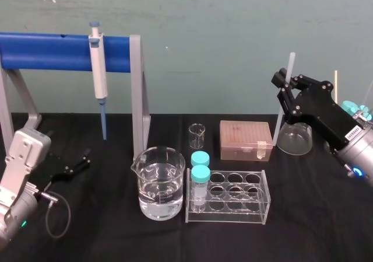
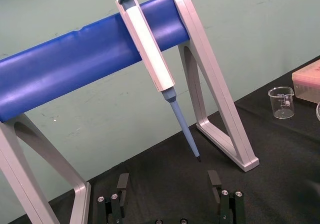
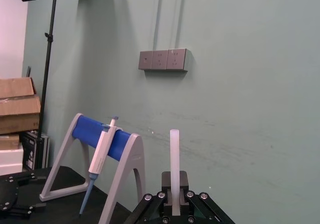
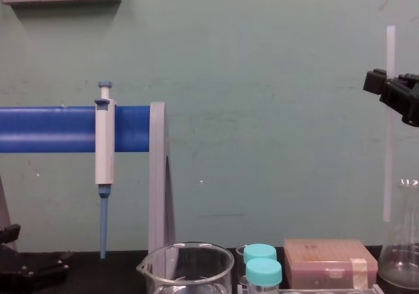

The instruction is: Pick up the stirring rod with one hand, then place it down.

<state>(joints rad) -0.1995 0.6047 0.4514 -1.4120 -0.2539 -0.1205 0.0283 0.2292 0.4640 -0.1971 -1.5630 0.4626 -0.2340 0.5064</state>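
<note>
The stirring rod (image 1: 290, 63) is a thin translucent-white stick held almost upright in the air at the right side of the table. My right gripper (image 1: 284, 84) is shut on it a little below its top end. In the chest view the stirring rod (image 4: 388, 163) hangs down from the right gripper (image 4: 386, 88), and its lower end is well above the table, next to a glass flask. The right wrist view shows the stirring rod (image 3: 174, 154) rising from between the pinched fingers of the right gripper (image 3: 174, 200). My left gripper (image 1: 78, 163) rests low at the left, open (image 2: 169, 189) and holding nothing.
A white-and-blue pipette (image 1: 98, 69) hangs on a blue-barred stand (image 1: 52, 51) at back left. In the middle are a beaker of water (image 1: 158, 183), a small beaker (image 1: 197, 135), a clear tube rack (image 1: 233, 198) with two teal-capped tubes, and a tip box (image 1: 245, 139). A glass flask (image 1: 294, 138) stands under the right gripper.
</note>
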